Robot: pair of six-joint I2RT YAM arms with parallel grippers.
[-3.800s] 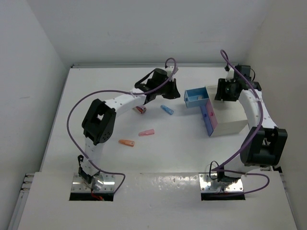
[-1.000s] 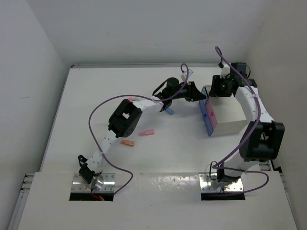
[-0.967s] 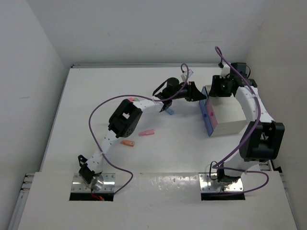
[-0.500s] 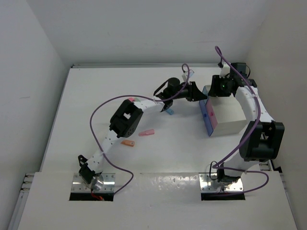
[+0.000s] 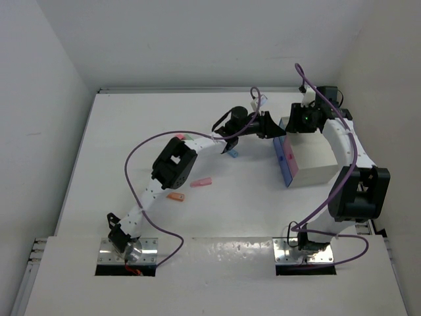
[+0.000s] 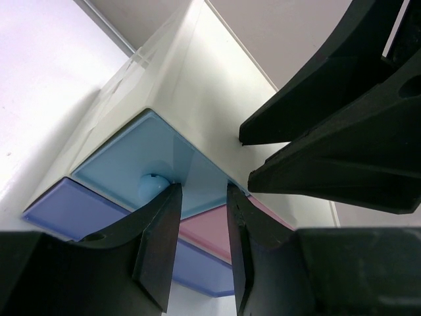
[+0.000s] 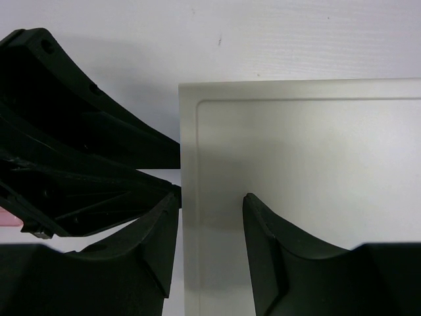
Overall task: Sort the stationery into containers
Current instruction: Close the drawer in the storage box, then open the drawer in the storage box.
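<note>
The white cabinet stands at the right, with its pink drawer pushed in and facing the table's middle. The blue drawer sits pushed in. My left gripper is open against the blue drawer's front, and its knob lies just outside the left finger. My right gripper is open over the cabinet's top, its fingers on either side of the near edge. Loose stationery lies on the table: a blue piece, a pink piece and an orange piece.
The left arm stretches across the table's middle and passes over the blue piece. Walls close in the table at the back and on both sides, and the cabinet stands close to the right wall. The left gripper's black fingers fill the left of the right wrist view.
Since the earliest frame the left arm has swung right to the cabinet and the blue drawer has gone from pulled out to pushed in. Over the last second almost nothing moves.
</note>
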